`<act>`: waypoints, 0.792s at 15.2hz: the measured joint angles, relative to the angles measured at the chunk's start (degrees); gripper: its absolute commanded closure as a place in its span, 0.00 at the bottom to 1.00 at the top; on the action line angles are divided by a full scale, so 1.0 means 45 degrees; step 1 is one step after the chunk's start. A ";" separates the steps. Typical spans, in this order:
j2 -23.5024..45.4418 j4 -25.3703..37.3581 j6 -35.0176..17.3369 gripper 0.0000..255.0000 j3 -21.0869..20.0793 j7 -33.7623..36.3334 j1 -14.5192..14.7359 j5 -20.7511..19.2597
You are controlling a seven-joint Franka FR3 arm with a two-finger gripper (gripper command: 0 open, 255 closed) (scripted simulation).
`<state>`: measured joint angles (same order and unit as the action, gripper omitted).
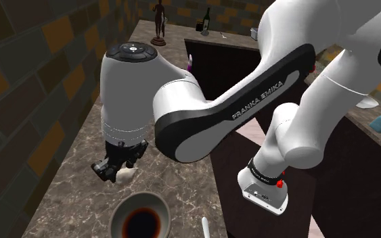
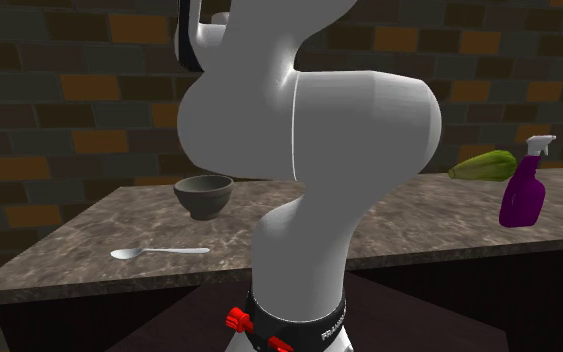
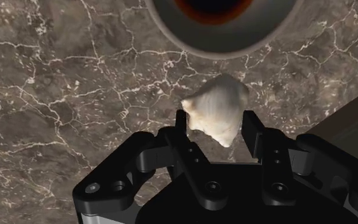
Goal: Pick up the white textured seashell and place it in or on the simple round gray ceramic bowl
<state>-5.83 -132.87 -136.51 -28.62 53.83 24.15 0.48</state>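
A white, bumpy seashell (image 3: 217, 109) sits between my gripper's (image 3: 217, 125) two black fingers, which press against its sides low over the brown marble counter (image 3: 56, 95). In the shoulder view the gripper (image 1: 118, 170) points down with the shell (image 1: 126, 177) showing white at its tips. Whether the shell rests on the counter or is just off it, I cannot tell. The round grey bowl (image 1: 139, 216) with a dark inside stands a short way ahead of the shell; its rim (image 3: 171, 33) is close beyond the fingertips. The bowl (image 2: 204, 195) also stands on the counter in the second exterior view.
A silver spoon (image 2: 159, 252) lies near the counter's edge, beside the bowl (image 1: 206, 228). A purple spray bottle (image 2: 524, 190) and a green vegetable (image 2: 484, 163) are farther along. A statuette (image 1: 159, 27) and a dark bottle (image 1: 206, 21) stand at the far end.
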 measured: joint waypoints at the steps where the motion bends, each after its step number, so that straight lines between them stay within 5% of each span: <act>1: -0.0094 -0.0143 -0.0058 1.00 -0.0201 0.0341 0.0160 0.0011; 7: -0.0872 -0.0811 -0.0025 1.00 -0.1161 0.1869 0.0984 0.0385; 12: -0.0311 -0.1171 -0.0854 1.00 -0.1427 0.2436 0.0942 -0.0071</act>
<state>-7.23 -138.14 -140.35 -35.05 64.80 28.39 0.16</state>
